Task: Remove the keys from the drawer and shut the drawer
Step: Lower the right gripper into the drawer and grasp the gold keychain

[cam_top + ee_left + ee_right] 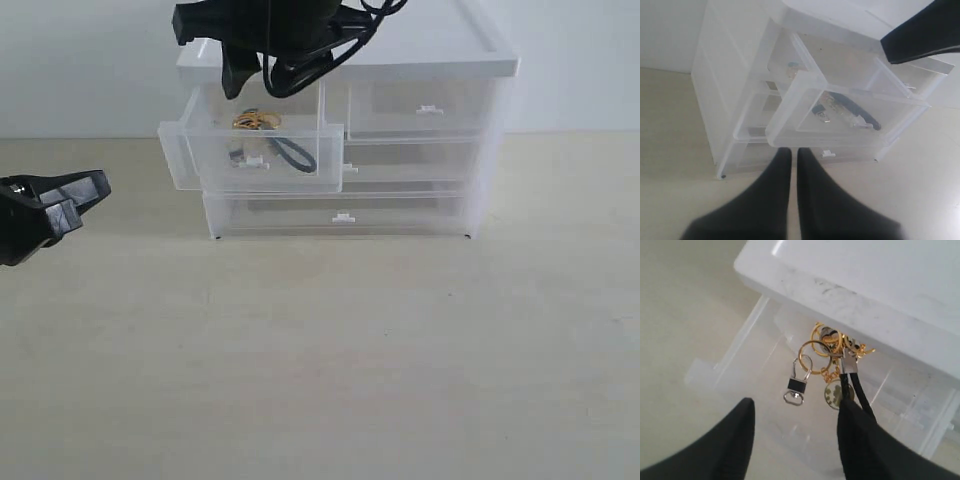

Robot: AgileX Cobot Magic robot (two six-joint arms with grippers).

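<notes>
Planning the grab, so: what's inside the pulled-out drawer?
The keys lie in the drawer: gold rings, a round charm, a silver clip, a black cord. The chest's top hides the drawer's back part; the right gripper covers the cord's far end.

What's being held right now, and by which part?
Nothing. The right gripper hangs with jaws open over the keys in the drawer; the left gripper is shut and empty.

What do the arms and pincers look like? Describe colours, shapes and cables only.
Both are matte black, with silver-grey patches on the left pincer's fingers. The left pincer has two long fingers that taper to angular, wedge-like tips. The right pincer has the same broad fingers, narrowing toward rounded ends. Black cables loop beside its wrist.
</notes>
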